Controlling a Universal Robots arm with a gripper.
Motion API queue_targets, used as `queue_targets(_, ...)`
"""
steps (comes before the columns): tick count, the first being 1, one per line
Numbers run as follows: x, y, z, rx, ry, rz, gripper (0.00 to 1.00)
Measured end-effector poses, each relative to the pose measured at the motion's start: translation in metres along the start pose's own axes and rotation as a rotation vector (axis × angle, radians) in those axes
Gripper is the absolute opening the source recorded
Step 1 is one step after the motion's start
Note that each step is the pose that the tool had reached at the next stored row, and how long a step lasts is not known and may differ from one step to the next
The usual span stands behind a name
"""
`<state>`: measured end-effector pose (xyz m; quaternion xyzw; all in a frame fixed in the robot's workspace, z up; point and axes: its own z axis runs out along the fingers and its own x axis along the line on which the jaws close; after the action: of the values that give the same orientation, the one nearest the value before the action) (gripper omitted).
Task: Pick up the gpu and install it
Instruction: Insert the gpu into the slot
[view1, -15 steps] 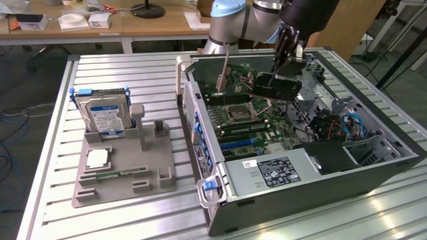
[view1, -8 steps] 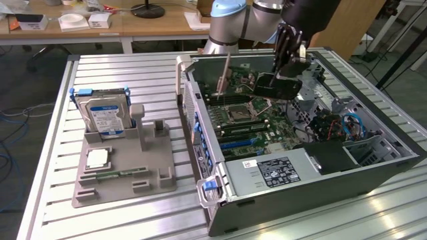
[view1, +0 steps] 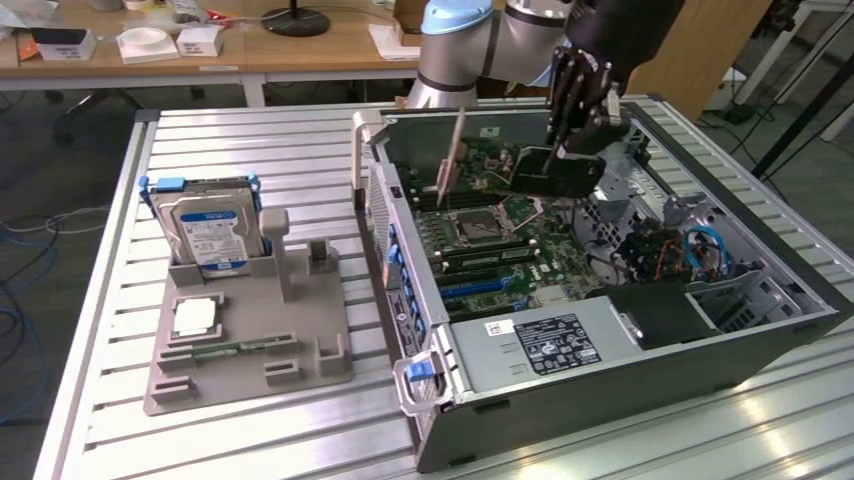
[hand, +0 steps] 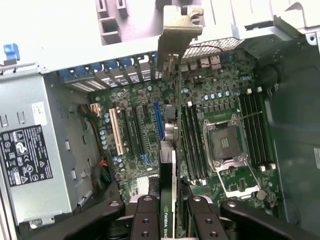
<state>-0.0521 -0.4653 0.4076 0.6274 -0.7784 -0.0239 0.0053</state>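
End effector: the black multi-fingered end effector (view1: 567, 148) on the pale blue and silver arm is clamped on the gpu. In the wrist view its fingers (hand: 145, 220) press against the card from both sides, the jaws at a narrow gap set by the card's thickness.
Task item: the gpu (view1: 550, 175), a thin, flat, rectangular black circuit card with a silver metal bracket (hand: 176, 35) at one end, is held on edge inside the open case, over the motherboard.
Card orientation: upright on its long edge, with the bracket end towards the case wall that carries the row of blue-tabbed slot covers.
Seating: I cannot tell whether the lower edge of the card touches a slot or hangs just above one.
Case: the open grey metal computer case (view1: 641, 395) lies on its side on the ribbed aluminium surface (view1: 267, 150).
Board: the green motherboard (view1: 534, 255) has an empty silver processor socket (hand: 225, 142) just beside the card's line.
Power unit: the grey box-shaped power supply (view1: 534, 342) with a black label sits at the near end of the case.
Holder: the grey plastic parts holder (view1: 247, 385) lies on the surface at the exterior view's left, well apart from the case.
Holder contents: a blue-labelled silver hard drive (view1: 210, 232) stands upright in it, and a slim green memory stick (view1: 240, 347) lies flat.
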Motion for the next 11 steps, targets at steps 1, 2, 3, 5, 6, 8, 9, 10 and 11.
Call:
queue_targets(1,-0.0001,-0.0004,0.0000,-0.0002,0.0005,-0.011,0.26)
queue_targets(2,-0.0002,-0.0008,0.0000,-0.0004,0.0009,-0.021,0.26)
queue_targets(3,-0.0003,-0.0012,0.0000,-0.0007,0.0013,-0.031,0.26)
queue_targets(5,-0.0004,-0.0019,-0.0001,-0.0011,0.0022,-0.051,0.26)
queue_targets(6,-0.0005,-0.0022,-0.0001,-0.0013,0.0026,-0.061,0.26)
queue_targets(8,-0.0006,-0.0029,-0.0001,-0.0018,0.0036,-0.082,0.26)
queue_targets(9,-0.0007,-0.0032,-0.0001,-0.0020,0.0040,-0.092,0.26)
queue_targets(10,-0.0008,-0.0035,-0.0001,-0.0022,0.0045,-0.102,0.26)
queue_targets(11,-0.0008,-0.0037,-0.0001,-0.0025,0.0050,-0.113,0.26)
